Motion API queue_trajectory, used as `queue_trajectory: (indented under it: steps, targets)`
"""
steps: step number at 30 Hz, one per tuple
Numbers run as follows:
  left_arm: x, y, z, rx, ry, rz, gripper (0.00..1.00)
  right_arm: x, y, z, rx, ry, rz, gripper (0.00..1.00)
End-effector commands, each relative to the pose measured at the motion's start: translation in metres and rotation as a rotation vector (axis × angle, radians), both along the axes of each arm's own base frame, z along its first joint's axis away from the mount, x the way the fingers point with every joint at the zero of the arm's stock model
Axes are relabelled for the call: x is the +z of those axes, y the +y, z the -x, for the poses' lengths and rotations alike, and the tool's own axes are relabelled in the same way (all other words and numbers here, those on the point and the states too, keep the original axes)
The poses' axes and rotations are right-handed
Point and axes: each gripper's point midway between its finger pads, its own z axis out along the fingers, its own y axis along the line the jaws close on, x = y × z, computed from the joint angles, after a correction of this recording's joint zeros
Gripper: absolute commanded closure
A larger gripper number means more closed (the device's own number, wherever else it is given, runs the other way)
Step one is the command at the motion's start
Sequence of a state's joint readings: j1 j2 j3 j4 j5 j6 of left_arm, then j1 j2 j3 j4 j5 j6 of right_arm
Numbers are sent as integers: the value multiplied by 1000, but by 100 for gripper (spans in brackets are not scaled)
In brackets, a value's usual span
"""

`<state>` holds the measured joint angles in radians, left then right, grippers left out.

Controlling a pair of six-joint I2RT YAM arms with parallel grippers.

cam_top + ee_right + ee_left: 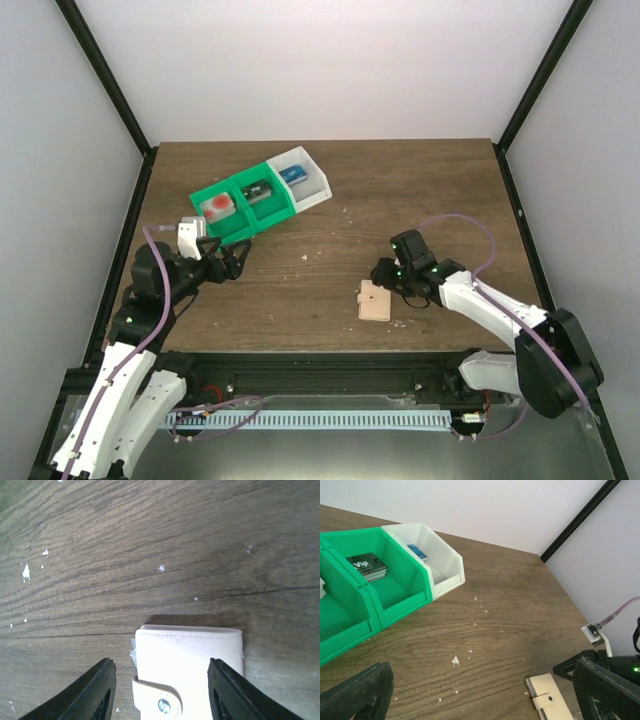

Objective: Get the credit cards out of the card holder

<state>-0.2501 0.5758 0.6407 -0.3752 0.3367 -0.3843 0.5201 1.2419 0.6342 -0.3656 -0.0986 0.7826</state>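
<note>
Right wrist view is showing you the card holder lying flat and closed on the wooden worktop, its strap snapped down over its left edge. Your right gripper is above it with the jaws standing apart. One finger is keeping clear of the holder's side with bare wood showing between them. The other is overlapping the holder's right edge in the picture, and you cannot tell whether it is touching. Nothing is being clamped.

In the top external view, the holder is sitting near the front of the worktop, right of centre, well apart from the bins. Your left gripper is hanging at the left with its jaws spread wide and nothing between them, close to the green bin. A white bin is butting against the green one's far end, and blue credit cards are lying inside it. A dark card marked VIP is lying in the adjoining green compartment, and a red-orange item is sitting in the next.
</note>
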Motion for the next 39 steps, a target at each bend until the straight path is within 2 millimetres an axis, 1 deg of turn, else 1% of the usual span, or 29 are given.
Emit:
queue_trajectory:
  steps: [1, 4, 8, 15, 21, 23, 26, 30, 31, 32, 35, 39]
  targets:
    - [6, 0, -1, -3, -38, -5, 0, -11, -23, 20, -28, 53, 86, 51]
    - [6, 0, -1, -3, -37, -3, 0, -21, -32, 27, -49, 69, 91, 56]
    - [5, 0, 0, -7, -34, -3, 1, -33, -33, 33, -45, 95, 76, 58]
    - [5, 0, 0, -6, -32, -4, 0, -46, -25, 38, 1, 118, 27, 55]
    - [4, 0, 0, -5, -29, -4, 1, -46, -12, 40, 44, 94, -53, 54]
    - [3, 0, 0, -5, -28, -4, 1, -44, -6, 41, 61, 88, -89, 56]
    - [2, 0, -1, -6, -17, -7, 3, -45, -3, 43, 69, 87, -115, 67]
    - [-1, -8, -1, -49, 28, 4, 9, -36, 5, 43, 92, 60, -168, 88]
    - [-4, -11, -1, -66, 50, 6, 11, -32, 8, 42, 100, 54, -185, 97]
    - [-5, -14, -1, -79, 69, 11, 13, -27, 11, 41, 107, 44, -204, 99]
    - [-15, -24, -1, -124, 149, 55, 19, -9, 22, 40, 127, 18, -274, 99]
    - [-26, -39, 4, -187, 214, 141, 28, 16, 37, 40, 146, -7, -358, 99]
